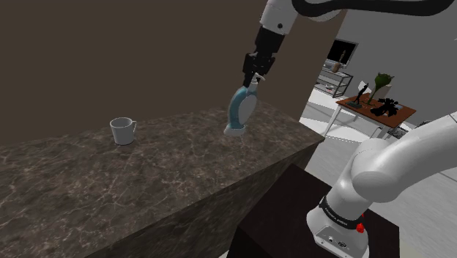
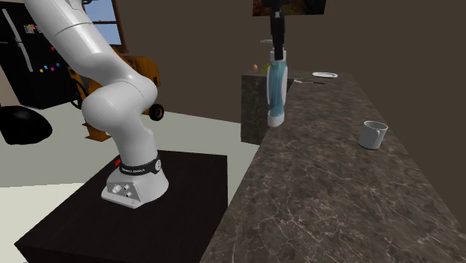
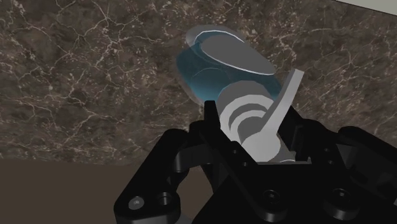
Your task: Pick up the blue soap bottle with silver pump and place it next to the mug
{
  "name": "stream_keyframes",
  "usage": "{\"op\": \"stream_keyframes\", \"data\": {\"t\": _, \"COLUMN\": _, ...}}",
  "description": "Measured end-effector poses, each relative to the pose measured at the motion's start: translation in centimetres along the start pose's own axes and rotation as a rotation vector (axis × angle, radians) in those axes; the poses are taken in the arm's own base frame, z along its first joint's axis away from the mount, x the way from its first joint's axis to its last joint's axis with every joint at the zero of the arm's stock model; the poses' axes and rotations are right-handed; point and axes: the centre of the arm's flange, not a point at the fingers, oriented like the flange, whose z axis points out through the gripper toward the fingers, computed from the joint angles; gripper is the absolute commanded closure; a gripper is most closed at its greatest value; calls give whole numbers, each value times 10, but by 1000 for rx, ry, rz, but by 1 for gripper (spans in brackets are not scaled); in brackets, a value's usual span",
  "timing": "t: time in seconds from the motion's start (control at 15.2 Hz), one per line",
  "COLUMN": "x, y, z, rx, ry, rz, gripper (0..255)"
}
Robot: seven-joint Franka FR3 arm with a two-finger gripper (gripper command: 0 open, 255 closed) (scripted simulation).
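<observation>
On the counter, the mug sits well apart from the soap bottle.

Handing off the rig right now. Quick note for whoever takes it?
Gripper: shut on the pump of the bottle.
Bottle: tilted, hanging from the gripper near the counter edge. I cannot tell whether its base touches the top.
Mug: upright on the counter, well apart from the bottle, toward the shoulder view's left.
Done: grasp.
Left: carry the bottle to the mug, set it down beside it, release.
</observation>
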Motion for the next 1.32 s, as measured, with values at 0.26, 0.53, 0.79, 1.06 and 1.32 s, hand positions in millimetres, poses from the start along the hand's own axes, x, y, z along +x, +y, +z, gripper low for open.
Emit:
{"op": "stream_keyframes", "data": {"t": 0.26, "x": 3, "y": -1, "z": -21, "rx": 0, "ry": 0, "rz": 0, "gripper": 255}}
{"op": "stream_keyframes", "data": {"t": 0.53, "x": 7, "y": -3, "z": -42, "rx": 0, "ry": 0, "rz": 0, "gripper": 255}}
{"op": "stream_keyframes", "data": {"t": 0.79, "x": 9, "y": -5, "z": -63, "rx": 0, "ry": 0, "rz": 0, "gripper": 255}}
{"op": "stream_keyframes", "data": {"t": 1.06, "x": 10, "y": -6, "z": -83, "rx": 0, "ry": 0, "rz": 0, "gripper": 255}}
{"op": "stream_keyframes", "data": {"t": 1.32, "x": 16, "y": -8, "z": -105, "rx": 0, "ry": 0, "rz": 0, "gripper": 255}}
